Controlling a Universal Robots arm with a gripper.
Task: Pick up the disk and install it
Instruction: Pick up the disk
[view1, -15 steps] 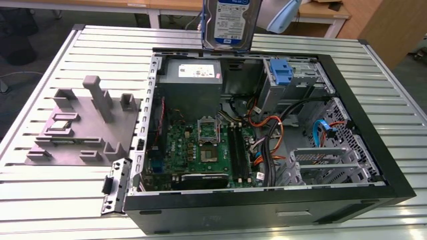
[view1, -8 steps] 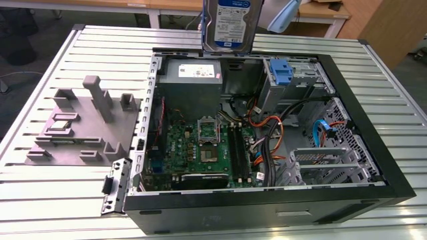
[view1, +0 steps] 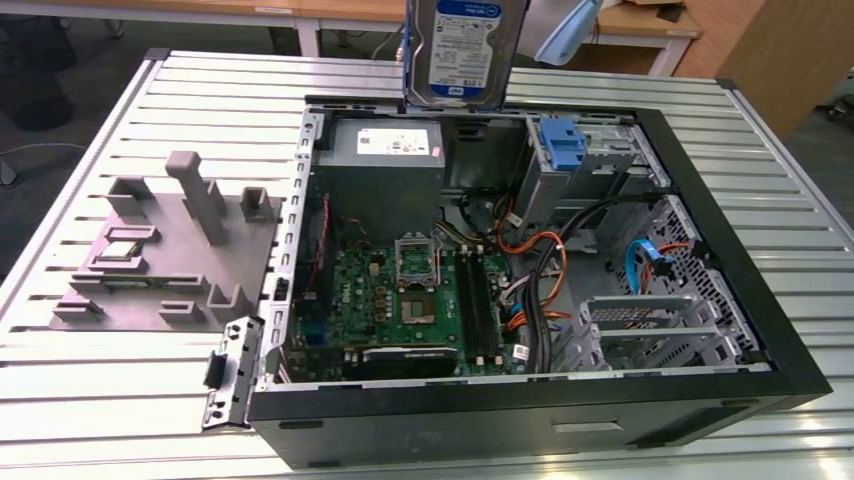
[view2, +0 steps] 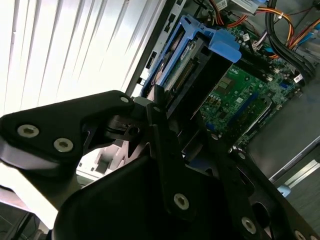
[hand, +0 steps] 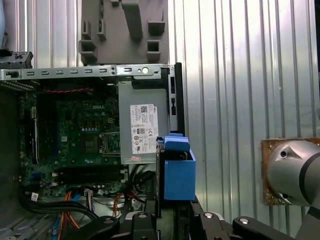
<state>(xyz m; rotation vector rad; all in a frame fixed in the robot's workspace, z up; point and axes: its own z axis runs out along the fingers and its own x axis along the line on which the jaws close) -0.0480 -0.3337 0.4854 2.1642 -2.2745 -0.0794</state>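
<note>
The disk (view1: 461, 50), a silver drive with a blue-and-white label, hangs upright above the far wall of the open computer case (view1: 747, 300) in the exterior view. In the second wrist view my gripper (view2: 177, 117) is shut on the disk (view2: 192, 60), its black fingers (view2: 161, 125) pressed against the two sides, and the blue rails frame the drive's end. In the first wrist view the disk's blue rail (hand: 178, 172) sticks out from my gripper (hand: 175, 212), beside the case's rim and over the slatted table.
Inside the case lie a grey power-supply box (view1: 387, 150), a green motherboard (view1: 400, 300), bundled cables (view1: 547, 270), a blue bracket (view1: 566, 145) in the far bay and a metal drive cage (view1: 641, 325). A grey fixture (view1: 167, 250) stands on the slatted metal table (view1: 120, 400) at the exterior view's left.
</note>
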